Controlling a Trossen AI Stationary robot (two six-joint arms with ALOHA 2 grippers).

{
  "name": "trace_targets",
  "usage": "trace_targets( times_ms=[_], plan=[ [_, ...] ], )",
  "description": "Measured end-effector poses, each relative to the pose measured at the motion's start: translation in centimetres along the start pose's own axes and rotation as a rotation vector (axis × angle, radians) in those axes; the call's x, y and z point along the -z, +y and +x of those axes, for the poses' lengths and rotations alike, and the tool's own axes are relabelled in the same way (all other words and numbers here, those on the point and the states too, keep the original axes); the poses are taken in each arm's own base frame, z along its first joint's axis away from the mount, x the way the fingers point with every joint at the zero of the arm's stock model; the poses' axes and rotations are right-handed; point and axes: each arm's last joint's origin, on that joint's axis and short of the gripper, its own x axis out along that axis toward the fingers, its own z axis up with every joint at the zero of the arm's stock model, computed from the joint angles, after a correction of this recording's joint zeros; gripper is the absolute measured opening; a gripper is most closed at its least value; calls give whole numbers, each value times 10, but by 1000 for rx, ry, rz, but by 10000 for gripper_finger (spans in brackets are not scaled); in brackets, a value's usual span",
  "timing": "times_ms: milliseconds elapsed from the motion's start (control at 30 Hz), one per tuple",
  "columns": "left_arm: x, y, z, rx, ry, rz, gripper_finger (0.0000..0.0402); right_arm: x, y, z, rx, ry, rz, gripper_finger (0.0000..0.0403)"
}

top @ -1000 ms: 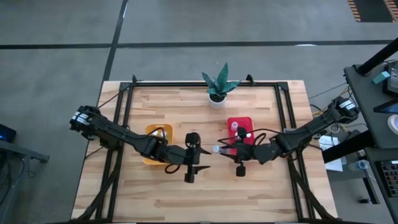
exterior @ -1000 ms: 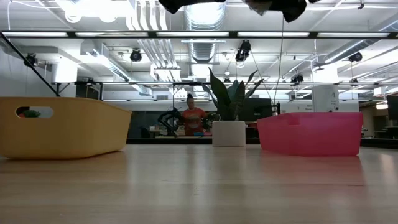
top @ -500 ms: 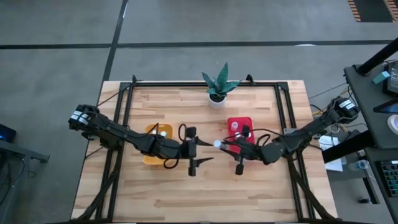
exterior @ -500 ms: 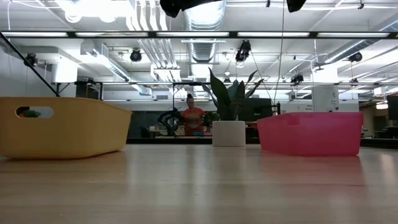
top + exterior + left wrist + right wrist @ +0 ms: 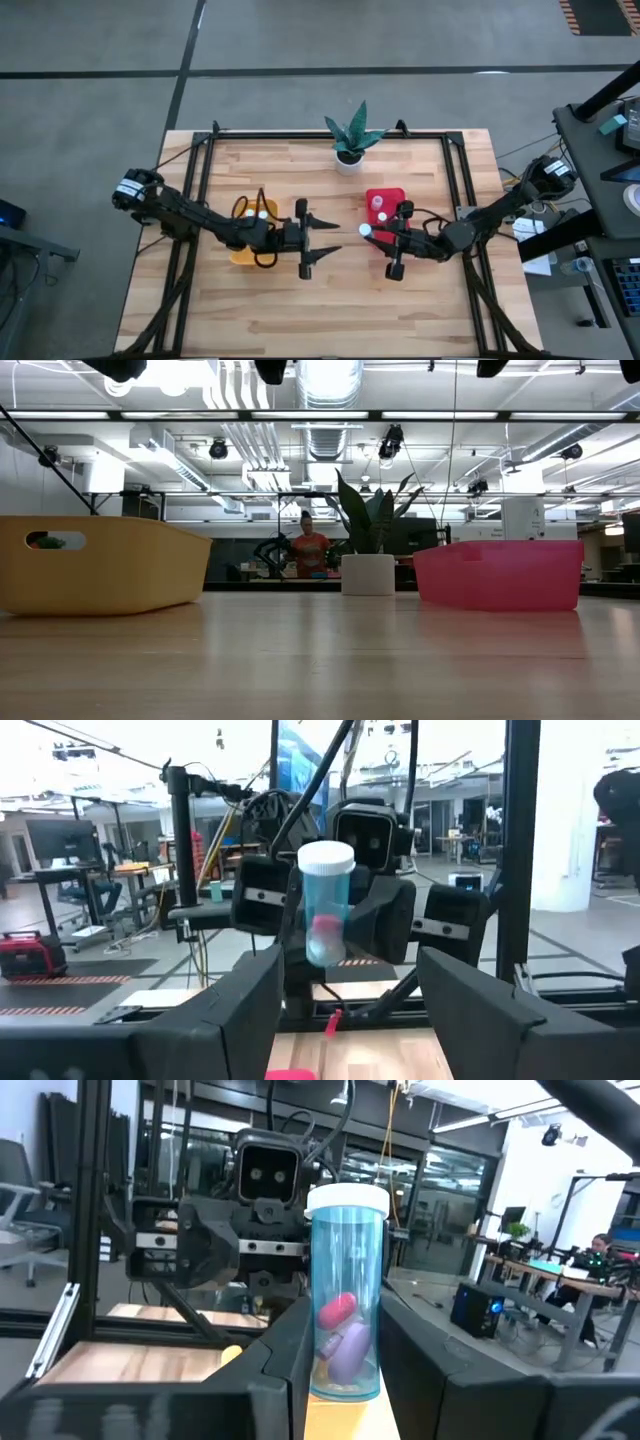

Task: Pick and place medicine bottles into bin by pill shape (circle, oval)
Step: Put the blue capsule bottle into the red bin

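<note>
My right gripper is shut on a clear medicine bottle with a white cap; pink and purple pills lie inside it. The bottle hangs above the table, just left of the red bin. My left gripper stands open to the left of the bottle, pointing at it, with nothing between its fingers. The left wrist view shows the bottle ahead of it. The yellow bin sits under the left arm. White-capped bottles lie in the red bin and in the yellow bin. My right gripper pinches the bottle's lower half between its two fingers, one on each side. The fingers come about level from the table's right side. The bottle stands upright, cap up, lifted clear of the table.
A white plant pot with a green plant stands at the table's far edge, between the bins. In the low view the yellow bin is on the left and the pink-red bin on the right. A person sits far behind the table.
Both grippers have tipped up to about level, and now face each other. My right gripper has drawn toward the red bin with the bottle, which is now upright. My left gripper has stayed open.
</note>
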Motion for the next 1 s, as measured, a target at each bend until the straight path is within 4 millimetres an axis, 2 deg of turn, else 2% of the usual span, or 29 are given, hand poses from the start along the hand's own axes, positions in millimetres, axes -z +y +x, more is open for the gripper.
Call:
trace_targets(
  times_ms=[300, 667, 1000],
  plan=[
    [10, 2, 18, -23, -104, -30, 215, -2, 1, 2, -4, 3, -2, 91],
    [9, 3, 45, 38, -154, -27, 215, -2, 1, 2, -4, 2, -1, 91],
    [11, 8, 53, 25, -149, -21, 215, -2, 1, 2, -3, 2, 7, 91]
  ],
)
